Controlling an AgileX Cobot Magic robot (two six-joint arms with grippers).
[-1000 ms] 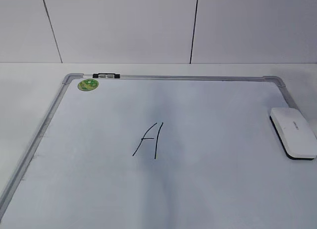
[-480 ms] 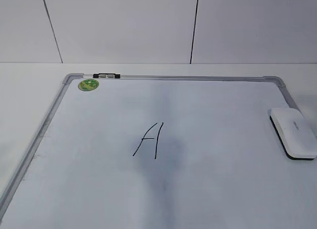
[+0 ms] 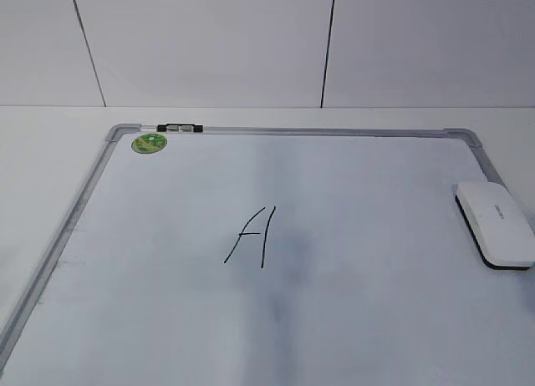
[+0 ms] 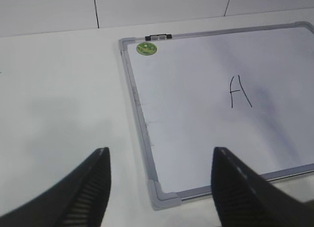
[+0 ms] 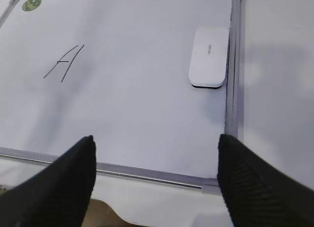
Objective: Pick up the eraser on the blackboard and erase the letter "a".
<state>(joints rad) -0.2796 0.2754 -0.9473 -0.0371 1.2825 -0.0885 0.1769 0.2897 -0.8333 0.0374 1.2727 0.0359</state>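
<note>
The eraser [image 3: 495,221], a white block with a black base, lies flat at the right edge of the blackboard [image 3: 292,132]; it also shows in the right wrist view [image 5: 209,56]. A tall angular capital "A" [image 3: 251,236] is drawn mid-board. No small lowercase "a" shows in any view. My left gripper [image 4: 160,153] is open and empty above the board's near left corner [image 4: 164,197]. My right gripper [image 5: 156,138] is open and empty above the board's near edge [image 5: 147,170], well short of the eraser. Neither gripper shows in the exterior view.
A round green sticker [image 3: 149,142] sits at the board's far left corner, with a black-and-white clip [image 3: 178,129] on the frame beside it. A white table [image 4: 59,89] surrounds the board, and a white panelled wall [image 3: 209,43] stands behind.
A faint grey shadow on the middle of the board has shifted and faded. The eraser and the capital "A" have not moved.
</note>
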